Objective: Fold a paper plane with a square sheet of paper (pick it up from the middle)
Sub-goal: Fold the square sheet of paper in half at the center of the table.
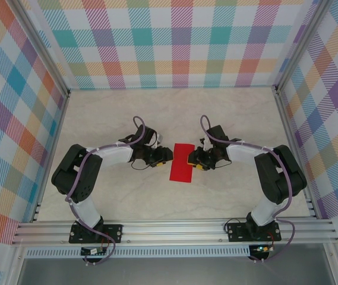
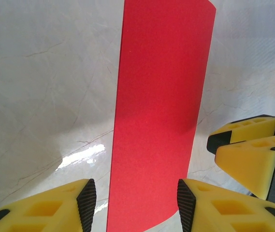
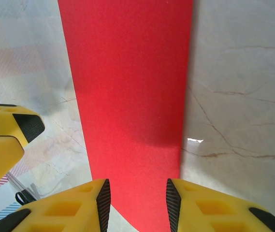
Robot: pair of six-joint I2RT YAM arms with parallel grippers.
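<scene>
Red sheet of paper (image 1: 180,161) lay on the pale marbled table (image 1: 115,113), appearing from above as a narrow rectangle. The left gripper (image 1: 167,155) sat at the sheet's left edge and the right gripper (image 1: 194,159) at its right edge. Each had its jaws partly apart, black pads (image 2: 88,199) flanking the sheet's near end. Neither visibly clamped it; whether the pads touched it could not be told.
</scene>
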